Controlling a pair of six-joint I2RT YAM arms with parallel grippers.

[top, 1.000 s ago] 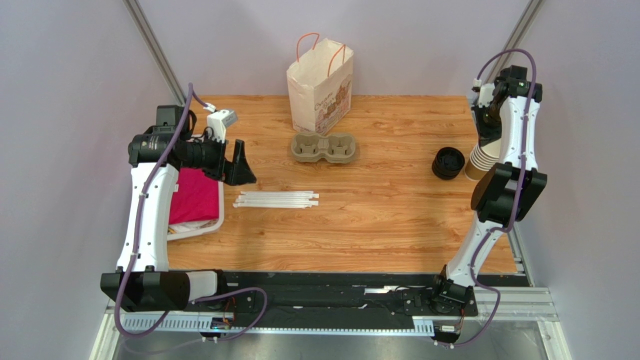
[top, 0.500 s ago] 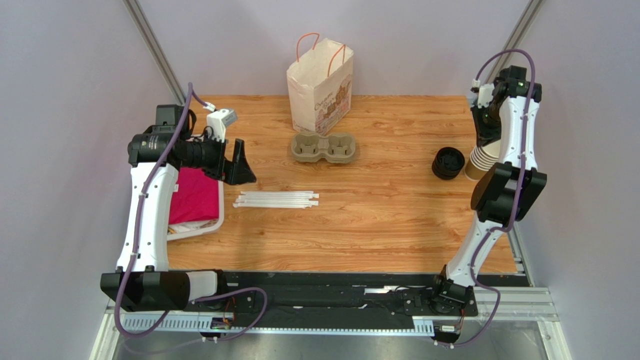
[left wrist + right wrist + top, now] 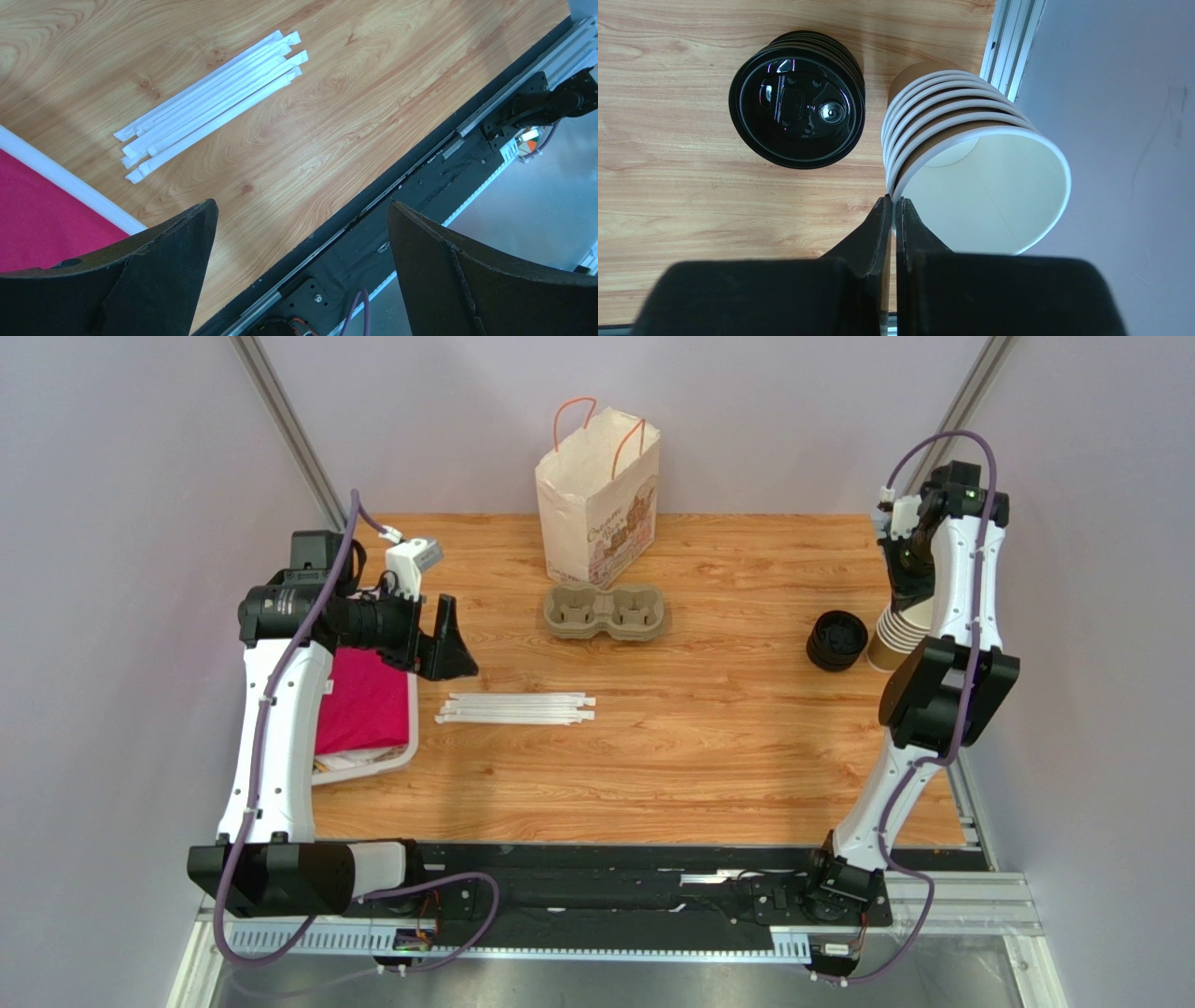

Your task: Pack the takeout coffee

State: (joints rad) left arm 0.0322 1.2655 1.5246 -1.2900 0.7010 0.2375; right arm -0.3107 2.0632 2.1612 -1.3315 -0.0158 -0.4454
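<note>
Pale lilac walls close round a wood-grain tabletop [image 3: 701, 742]. At its far left sits a white bin [image 3: 408, 745] with a magenta cloth [image 3: 362, 703] inside. The left fingers [image 3: 161, 280] hang above the bin's right edge, spread wide with nothing between them; under them the wrist view shows bare wood and the bundle of paper-wrapped straws [image 3: 210, 105], which lies flat just right of the bin.

Farther back, near the middle, a cream paper bag [image 3: 596, 497] with orange handles stands upright, and a grey pulp two-cup carrier [image 3: 605, 613] lies just in front of it, both wells unfilled.

Toward the right edge a stack of black lids [image 3: 798, 98] rests on the wood, and just beside it stands a nested stack of paper cups [image 3: 962, 133], tan-brown outside, white inside and along the rims, leaning toward the wall. A takeout coffee, that is a cup with its lid on, we cannot find in any view; cups and lids are apart.

The right fingers [image 3: 868, 238] are pressed together, tips at the near rim of the top cup. Whether paper is caught between them we cannot tell.
</note>
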